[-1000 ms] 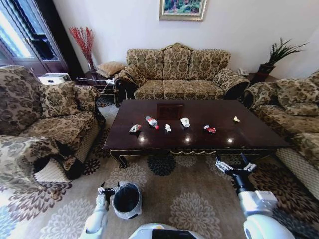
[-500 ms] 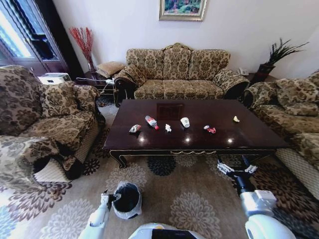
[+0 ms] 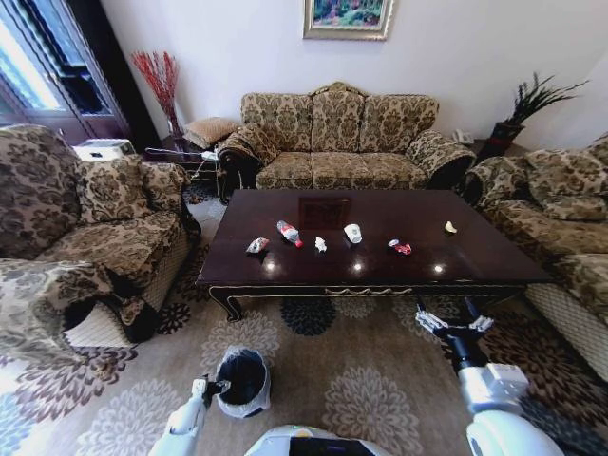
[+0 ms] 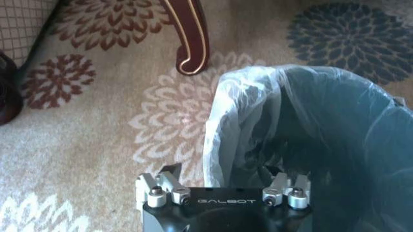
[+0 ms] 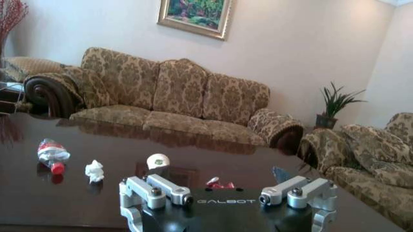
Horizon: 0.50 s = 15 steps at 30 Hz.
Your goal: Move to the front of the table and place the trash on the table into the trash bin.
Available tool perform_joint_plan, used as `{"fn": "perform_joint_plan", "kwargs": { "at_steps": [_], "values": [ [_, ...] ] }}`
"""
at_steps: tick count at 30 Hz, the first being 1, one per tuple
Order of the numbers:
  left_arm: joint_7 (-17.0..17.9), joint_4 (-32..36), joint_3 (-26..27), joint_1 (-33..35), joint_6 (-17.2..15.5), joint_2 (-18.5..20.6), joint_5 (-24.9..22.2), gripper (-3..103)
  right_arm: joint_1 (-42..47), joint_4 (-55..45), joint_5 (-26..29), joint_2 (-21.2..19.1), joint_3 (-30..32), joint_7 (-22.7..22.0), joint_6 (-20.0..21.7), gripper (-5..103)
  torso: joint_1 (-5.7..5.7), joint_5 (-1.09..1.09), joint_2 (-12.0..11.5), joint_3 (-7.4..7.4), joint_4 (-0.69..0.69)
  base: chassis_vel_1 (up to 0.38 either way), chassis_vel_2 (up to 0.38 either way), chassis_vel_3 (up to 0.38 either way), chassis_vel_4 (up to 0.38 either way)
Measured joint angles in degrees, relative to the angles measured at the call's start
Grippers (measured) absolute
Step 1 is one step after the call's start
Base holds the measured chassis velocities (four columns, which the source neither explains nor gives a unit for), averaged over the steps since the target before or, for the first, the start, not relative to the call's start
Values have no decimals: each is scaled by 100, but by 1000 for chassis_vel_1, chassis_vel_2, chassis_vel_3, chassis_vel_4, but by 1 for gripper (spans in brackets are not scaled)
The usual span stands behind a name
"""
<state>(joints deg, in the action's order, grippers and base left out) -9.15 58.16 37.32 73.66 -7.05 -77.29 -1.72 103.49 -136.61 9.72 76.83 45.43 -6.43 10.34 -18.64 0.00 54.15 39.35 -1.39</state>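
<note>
The counter [image 3: 380,237] carries the trash in a row: a wrapper [image 3: 256,246], a crushed bottle [image 3: 289,233], crumpled paper [image 3: 321,244], a cup [image 3: 353,233], a red wrapper [image 3: 401,247] and a yellowish scrap [image 3: 450,227]. The bin [image 3: 241,382] stands on the carpet before the counter's left end, touching the left tool [image 3: 211,388], which is nearly fully open. The right tool [image 3: 454,315], spread wide and empty, hangs before the counter's front edge.

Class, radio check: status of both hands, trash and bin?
Right hand open, short of table. Left hand at trash bin rim. Trash untouched on table.
</note>
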Motion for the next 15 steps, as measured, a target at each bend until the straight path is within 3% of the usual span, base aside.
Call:
{"fn": "perform_joint_plan", "kwargs": {
  "at_steps": [2, 7, 9, 12, 15],
  "values": [
    [-1, -27, 9, 0, 2, 0, 1, 74, 4, 0, -7, 15, 6, -16, -12, 100, 0, 0, 0, 0, 0, 0, 0, 0, 0],
    [-1, -75, 25, 1, 7, -4, -2, 67, 5, 0, -10, 34, 16, -21, -42, 100, 0, 0, 0, 0, 0, 0, 0, 0, 0],
    [6, -84, 42, -7, 8, -26, -31, 55, -7, 15, -11, 35, 23, -38, -61, 100, 0, 0, 0, 0, 0, 0, 0, 0, 0],
    [25, -84, 48, -28, 7, -39, -52, 50, -15, 17, -11, 19, 24, -43, -65, 100, 0, 0, 0, 0, 0, 0, 0, 0, 0],
    [33, -69, 49, -41, 8, -42, -66, 39, -23, 12, -8, 5, 27, -56, -65, 100, 0, 0, 0, 0, 0, 0, 0, 0, 0]
  ]
}}
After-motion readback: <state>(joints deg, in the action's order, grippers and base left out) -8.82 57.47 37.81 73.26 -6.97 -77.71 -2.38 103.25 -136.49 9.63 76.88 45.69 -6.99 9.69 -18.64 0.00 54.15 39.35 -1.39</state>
